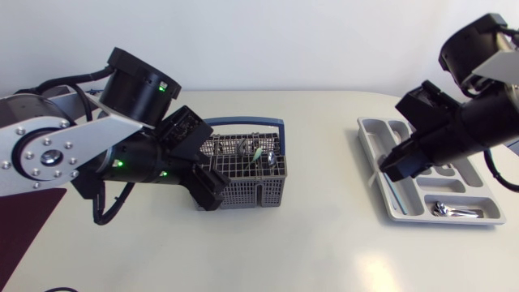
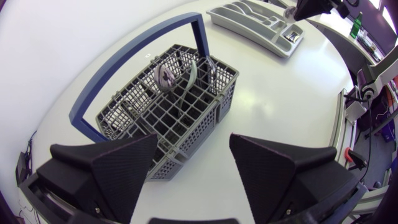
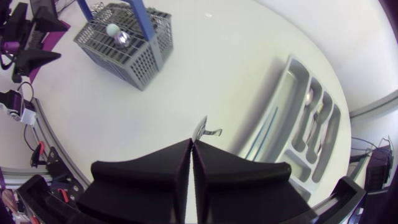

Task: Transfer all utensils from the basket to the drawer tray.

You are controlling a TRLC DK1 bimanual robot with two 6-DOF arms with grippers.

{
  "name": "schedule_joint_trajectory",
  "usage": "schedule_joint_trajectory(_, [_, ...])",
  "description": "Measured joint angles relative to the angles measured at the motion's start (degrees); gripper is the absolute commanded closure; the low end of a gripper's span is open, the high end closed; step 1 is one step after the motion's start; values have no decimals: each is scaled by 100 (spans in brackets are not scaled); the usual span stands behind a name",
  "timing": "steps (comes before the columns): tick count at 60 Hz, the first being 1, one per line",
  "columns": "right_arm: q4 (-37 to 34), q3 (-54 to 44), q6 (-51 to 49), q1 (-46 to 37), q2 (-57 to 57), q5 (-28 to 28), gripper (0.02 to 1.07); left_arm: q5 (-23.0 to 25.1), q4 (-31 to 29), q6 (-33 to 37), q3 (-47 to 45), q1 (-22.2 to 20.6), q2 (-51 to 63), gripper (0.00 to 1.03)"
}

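Metal utensil (image 3: 208,129) juts ahead from the clamped right hand (image 3: 191,142).

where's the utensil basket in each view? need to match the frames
Head view: basket mid-table, beside the left claw.
Left wrist view: basket just ahead of the open claw.
Right wrist view: basket far across the table from the right claw, which grips a utensil.
Shared landmark: the grey drawer tray, in all three views.

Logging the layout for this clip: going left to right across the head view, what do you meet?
Left arm → basket → drawer tray. The right gripper, shut on a utensil, overlaps the tray, so it is left out of the order.
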Motion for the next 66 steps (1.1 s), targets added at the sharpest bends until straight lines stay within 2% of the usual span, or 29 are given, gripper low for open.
schedule_joint_trajectory(17, [752,-901,-1416,-1952,-81,516,101,44,46,-39,245,-131,321,23])
schedule_joint_trajectory(28, [1705,-1412,-2260,-3001,22,758,101,170,70,-133,369,-142,461,23])
schedule_joint_trajectory(38, [2500,-1582,-2688,-3635,645,901,101,304,85,-175,529,-142,588,23])
schedule_joint_trajectory(49, [3185,-1729,-2896,-3827,1117,1167,100,459,103,-243,664,-140,728,23])
schedule_joint_trajectory(52, [3303,-1764,-2911,-3827,1200,1187,92,483,103,-282,693,-140,765,23])
schedule_joint_trajectory(60, [3624,-1926,-2911,-3827,1434,1296,48,610,105,-308,756,-140,841,23])
schedule_joint_trajectory(66, [3626,-2022,-2911,-3825,1543,1309,31,699,105,-345,835,-140,903,23])
